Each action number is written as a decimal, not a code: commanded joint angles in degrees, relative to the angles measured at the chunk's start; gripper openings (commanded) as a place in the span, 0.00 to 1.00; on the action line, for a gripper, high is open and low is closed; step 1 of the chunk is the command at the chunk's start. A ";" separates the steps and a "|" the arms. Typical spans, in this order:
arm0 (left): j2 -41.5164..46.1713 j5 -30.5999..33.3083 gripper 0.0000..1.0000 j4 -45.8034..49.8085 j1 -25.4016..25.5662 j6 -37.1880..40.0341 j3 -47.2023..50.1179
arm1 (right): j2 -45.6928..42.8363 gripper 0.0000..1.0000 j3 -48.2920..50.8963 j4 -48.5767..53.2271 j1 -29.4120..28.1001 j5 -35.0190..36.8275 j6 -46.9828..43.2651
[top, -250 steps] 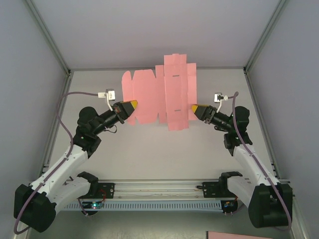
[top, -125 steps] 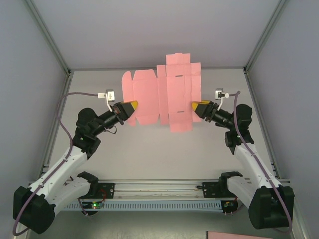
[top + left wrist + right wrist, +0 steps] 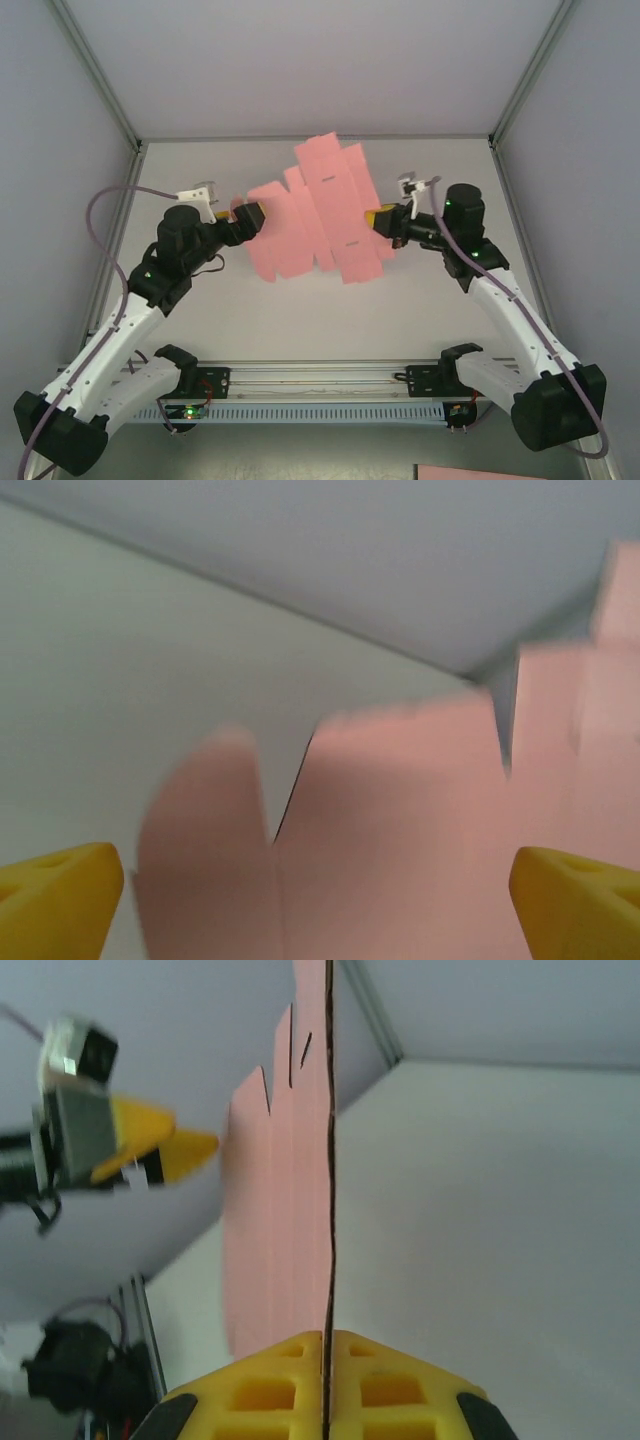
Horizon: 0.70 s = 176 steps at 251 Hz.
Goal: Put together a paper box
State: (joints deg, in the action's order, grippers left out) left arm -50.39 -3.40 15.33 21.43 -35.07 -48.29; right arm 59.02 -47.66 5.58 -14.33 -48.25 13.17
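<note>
The paper box is a flat pink cut-out sheet with many flaps, tilted and spread between the two grippers; the right gripper is clenched on its right edge. In the right wrist view the yellow fingers press together with the sheet edge-on between them, running straight ahead of the jaws. The left gripper stands wide apart, grasping nothing; in the left wrist view its yellow fingertips sit far to either side, and the sheet's flaps rise ahead in the gap between the jaws.
</note>
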 commanded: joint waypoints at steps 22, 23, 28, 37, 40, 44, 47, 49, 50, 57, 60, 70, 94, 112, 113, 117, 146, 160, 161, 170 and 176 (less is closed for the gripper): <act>-2.34 14.39 1.00 17.32 0.45 4.55 -2.70 | 6.19 0.00 -3.19 24.55 -2.70 9.33 -16.58; -2.43 14.25 1.00 17.12 0.45 4.60 -2.69 | 6.37 0.00 -3.30 24.77 -2.84 9.67 -16.76; -2.87 13.35 1.00 16.29 0.43 4.78 -2.68 | 7.32 0.00 -3.84 25.79 -3.32 11.67 -17.81; -3.87 12.09 1.00 15.10 0.44 5.01 -3.05 | 9.00 0.00 -4.75 27.04 -4.34 15.05 -20.06; -4.25 11.65 1.00 14.78 0.45 5.10 -3.23 | 9.56 0.00 -4.99 27.33 -4.64 16.23 -21.02; -4.74 11.23 1.00 14.35 0.45 5.14 -3.56 | 10.30 0.00 -5.33 27.54 -5.25 18.02 -22.39; -5.25 10.72 1.00 14.03 0.45 5.24 -3.83 | 10.89 0.00 -5.55 27.71 -5.80 19.49 -23.69; -5.53 10.41 1.00 13.78 0.45 5.37 -4.02 | 11.21 0.00 -5.70 27.72 -6.11 20.51 -24.65; -5.69 10.33 1.00 13.68 0.45 5.41 -4.10 | 11.34 0.00 -5.74 27.68 -6.22 21.02 -25.20; -6.76 9.19 1.00 12.77 0.45 5.75 -4.64 | 12.49 0.00 -5.95 27.20 -7.55 24.85 -28.89; -7.22 8.76 1.00 12.34 0.45 5.87 -4.88 | 12.90 0.00 -5.91 26.67 -8.15 26.64 -30.33; -9.00 7.18 1.00 11.01 0.45 6.23 -5.76 | 13.90 0.00 -5.05 24.83 -10.33 30.52 -37.93; -13.63 3.26 1.00 8.98 0.46 7.28 -8.24 | 15.13 0.00 -1.87 15.26 -13.59 36.54 -49.54; -17.33 2.07 1.00 8.68 0.44 7.66 -10.22 | 15.44 0.00 -1.24 9.08 -14.53 38.41 -52.11; -17.53 1.99 1.00 8.71 0.40 7.65 -10.32 | 15.43 0.00 -1.14 8.65 -14.61 38.63 -52.20; -18.38 1.72 1.00 8.59 0.42 7.90 -10.72 | 15.23 0.00 -0.69 6.90 -14.91 39.18 -52.66; -24.89 -2.38 1.00 8.44 0.27 8.95 -14.23 | 13.04 0.00 4.45 -5.02 -16.42 38.63 -58.10; -27.75 -5.46 1.00 8.53 0.28 9.67 -16.21 | 12.43 0.00 5.74 -5.96 -16.72 36.13 -61.10; -27.92 -5.78 1.00 8.47 0.23 9.76 -16.30 | 12.43 0.00 5.74 -5.90 -16.75 36.08 -61.17; -29.26 -8.59 1.00 7.40 0.27 10.52 -16.89 | 12.58 0.00 5.53 -4.96 -16.90 35.71 -61.56; -29.98 -10.31 1.00 6.51 0.25 10.80 -17.19 | 12.90 0.00 5.01 -3.93 -16.93 35.68 -61.42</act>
State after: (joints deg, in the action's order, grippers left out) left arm -76.88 -4.82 25.02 21.41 -27.73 -62.50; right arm 72.95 -43.48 7.73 -30.30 -12.64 -40.10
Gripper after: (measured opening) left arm 0.997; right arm 0.054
